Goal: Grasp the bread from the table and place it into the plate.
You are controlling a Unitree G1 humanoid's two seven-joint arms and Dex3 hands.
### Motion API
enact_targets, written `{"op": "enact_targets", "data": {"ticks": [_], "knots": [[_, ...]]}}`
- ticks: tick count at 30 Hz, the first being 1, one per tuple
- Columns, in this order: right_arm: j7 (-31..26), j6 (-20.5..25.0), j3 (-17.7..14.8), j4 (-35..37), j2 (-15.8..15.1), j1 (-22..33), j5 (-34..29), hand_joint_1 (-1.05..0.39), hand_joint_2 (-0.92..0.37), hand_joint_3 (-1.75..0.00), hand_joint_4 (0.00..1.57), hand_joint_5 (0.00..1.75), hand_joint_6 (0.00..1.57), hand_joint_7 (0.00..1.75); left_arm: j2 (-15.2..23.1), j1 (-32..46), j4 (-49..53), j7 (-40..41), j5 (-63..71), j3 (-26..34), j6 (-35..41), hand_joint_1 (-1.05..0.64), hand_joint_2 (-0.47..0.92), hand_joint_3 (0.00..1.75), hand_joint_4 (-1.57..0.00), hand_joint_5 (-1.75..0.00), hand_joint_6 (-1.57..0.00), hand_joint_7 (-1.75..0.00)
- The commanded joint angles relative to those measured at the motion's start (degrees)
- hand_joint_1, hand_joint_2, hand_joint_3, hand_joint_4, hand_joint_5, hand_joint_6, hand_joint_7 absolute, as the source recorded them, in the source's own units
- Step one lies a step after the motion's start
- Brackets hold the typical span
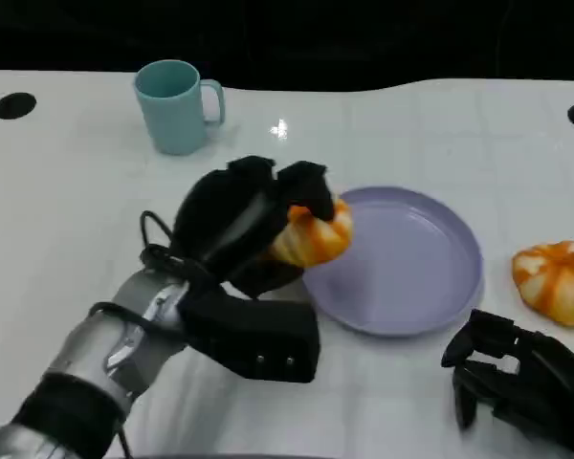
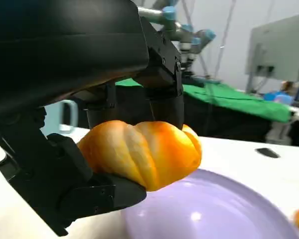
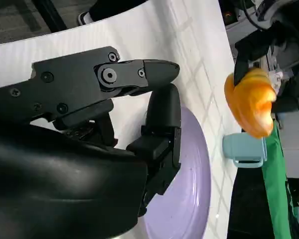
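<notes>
From the head view, my left hand [image 1: 253, 225] grips the bread [image 1: 313, 234] above the plate [image 1: 430, 287] rim at nine o'clock. In the left wrist view the fingers [image 2: 162, 94] press it from both sides. In the right wrist view my right hand [image 3: 139, 109] holds nothing, fingers closed together. I judge the carry almost done; next, move further over the plate and release.
</notes>
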Motion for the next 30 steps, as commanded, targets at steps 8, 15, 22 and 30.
{"op": "enact_targets", "data": {"ticks": [8,15,22,30], "knots": [[1.35,-0.82,-1.33,2.92,-1.44,-0.38,-0.05,-0.55,-0.92,-0.24,0.68,1.75,0.71,1.37,-4.39,-8.6,9.73,4.88,1.39,-4.29,-2.32,-0.28,0.66,1.06,-0.86,-1.75,-0.63,-1.75],[1.56,-0.24,-1.33,2.52,-1.29,-0.26,0.18,-0.55,-0.92,-0.24,0.68,1.75,0.71,1.37,-6.22,-11.47,13.64,3.77,1.29,-6.33,-1.91,-0.29,0.7,0.98,-0.86,-1.75,-0.63,-1.75],[1.72,-0.4,-1.4,2.65,-1.09,-0.37,0.32,-0.54,-0.92,-0.24,0.68,1.75,0.72,1.36,-8.67,-13.85,18.27,3.81,0.98,-7.79,-1.11,-0.3,0.7,0.94,-0.87,-1.75,-0.68,-1.64],[2.27,-1.12,-1.56,3.37,-0.88,-0.7,0.46,-0.54,-0.92,-0.25,0.68,1.75,0.71,1.37,-10.07,-16.17,22.01,3.5,3.1,-10.47,2.58,-0.31,0.74,0.75,-0.74,-1.69,-0.69,-1.29]]}}
